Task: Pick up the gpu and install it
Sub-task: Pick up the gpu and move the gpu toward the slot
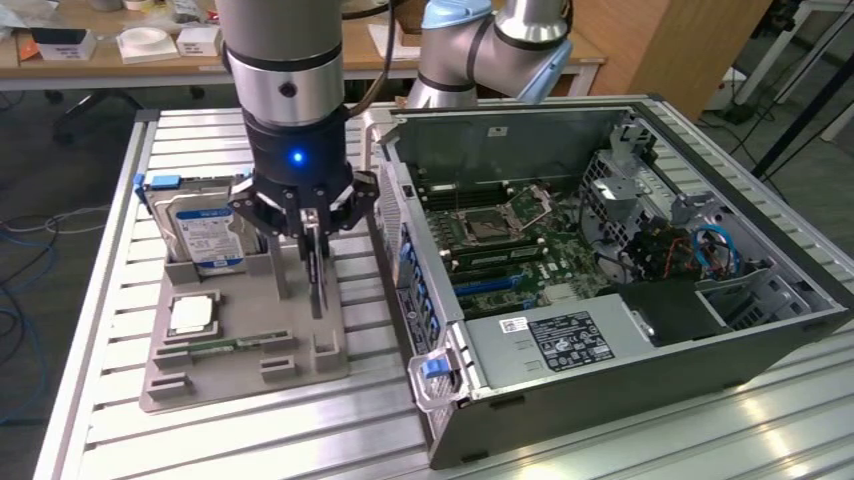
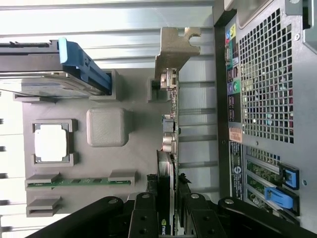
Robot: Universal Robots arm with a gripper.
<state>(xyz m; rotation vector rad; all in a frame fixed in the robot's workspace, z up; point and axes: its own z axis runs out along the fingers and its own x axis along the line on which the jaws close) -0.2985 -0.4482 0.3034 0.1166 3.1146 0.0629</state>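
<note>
My claw point(image 1: 314, 228) is squeezed partway shut on the top edge of the gpu point(image 1: 318, 285), hanging just beside the computer case point(image 1: 641, 400). I think it's light, stiff, easy to break.

gpu point(image 1: 318, 280): top edge hidden in claw point(image 1: 311, 225); in wrist view its end under the fingers point(image 2: 144, 218) runs out of frame. Drive point(image 2: 44, 84) cut by frame edge. Label point(image 1: 571, 340) print on case point(image 1: 627, 370) too small to read. Arm point(image 1: 280, 40) upper part out of frame.

The gpu point(image 1: 316, 268) hangs upright above the tray point(image 1: 234, 375), beside the computer case point(image 1: 601, 340).
</note>
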